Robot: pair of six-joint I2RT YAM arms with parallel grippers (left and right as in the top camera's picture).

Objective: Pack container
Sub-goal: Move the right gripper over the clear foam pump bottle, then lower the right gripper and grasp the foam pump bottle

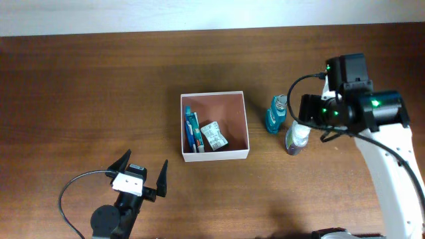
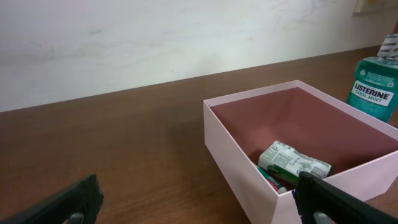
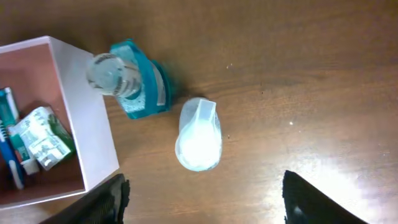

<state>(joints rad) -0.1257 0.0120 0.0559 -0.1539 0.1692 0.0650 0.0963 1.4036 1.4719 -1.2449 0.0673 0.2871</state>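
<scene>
The container [image 1: 216, 155] stands mid-table, with white walls and a reddish-brown inside. In it lie a blue toothbrush pack [image 1: 191, 129] and a small green-and-white packet [image 1: 214, 135]. Just right of it stand a teal mouthwash bottle [image 1: 276, 114] and a pale bottle with a white cap [image 1: 297, 137]. My right gripper [image 3: 205, 202] hangs over the pale bottle [image 3: 199, 134], its jaws wide apart and nothing between them. My left gripper [image 1: 141, 169] is open near the front left, facing the container [image 2: 239, 155].
The mouthwash bottle [image 3: 127, 84] stands close to the container's right wall [image 3: 93, 124]. The right arm's wrist [image 1: 345, 106] covers the table beside the bottles. A black cable [image 1: 73, 192] loops by the left arm. Bare wood lies all around.
</scene>
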